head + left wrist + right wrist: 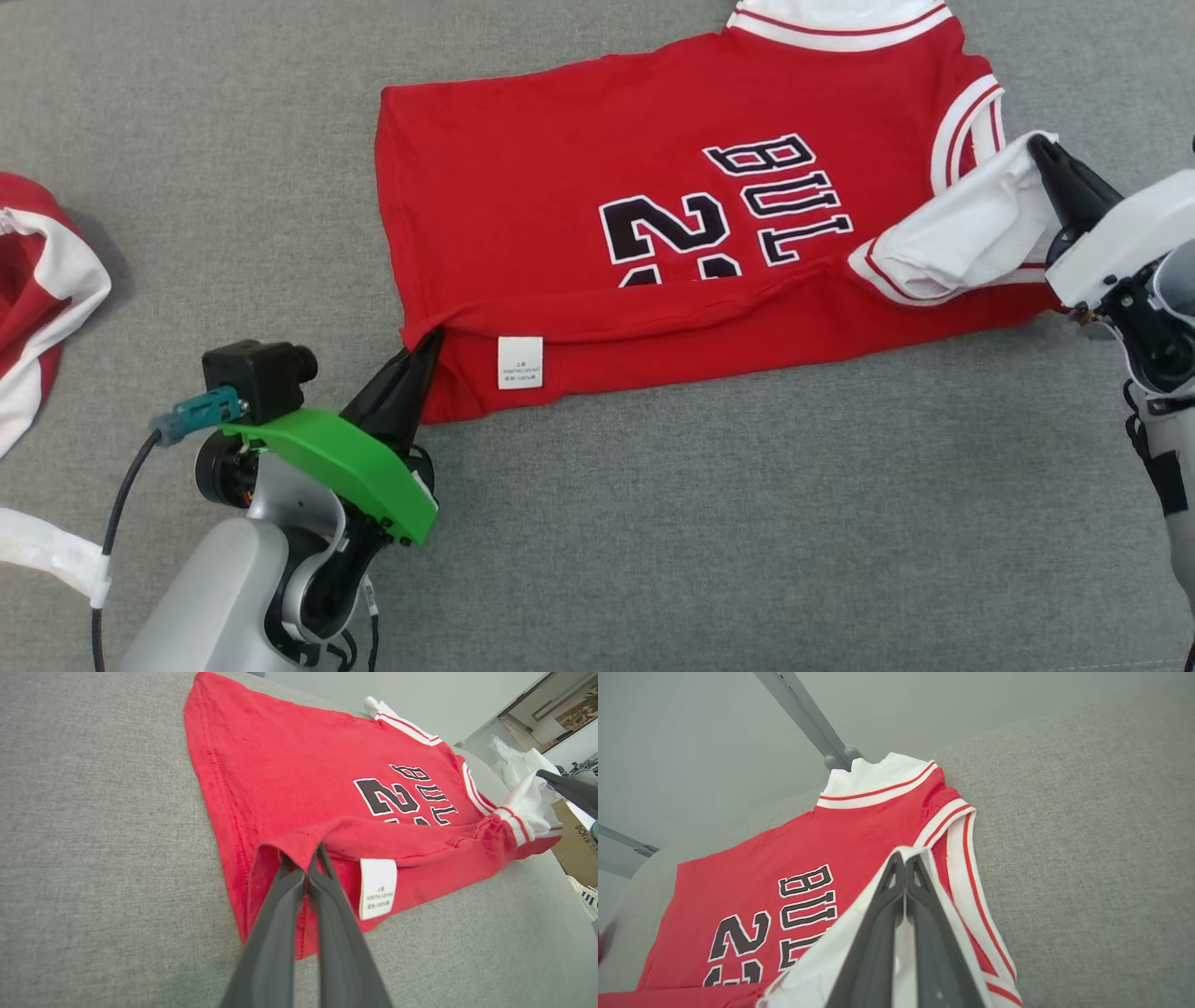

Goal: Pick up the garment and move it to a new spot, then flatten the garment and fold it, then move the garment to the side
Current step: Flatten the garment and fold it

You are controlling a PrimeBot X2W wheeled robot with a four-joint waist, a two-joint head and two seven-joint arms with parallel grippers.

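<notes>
- While the shirt (560, 187) lies on the grey top (747, 523), the left gripper (425, 347) pinches its near corner and the right gripper (1044, 149) pinches the white sleeve (962, 233).
- If one pulls faster, the fold (653, 315) could go crooked or slip free.
- The fold hides part of the number (667, 233); the collar (840, 19) is in view.

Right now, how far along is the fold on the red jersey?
Done: the jersey lies spread flat on the grey surface. In hand: the left gripper pinches the hem corner, the right gripper the white sleeve, with the near edge turned over the number. Left: finishing the fold, then moving it aside.
</notes>
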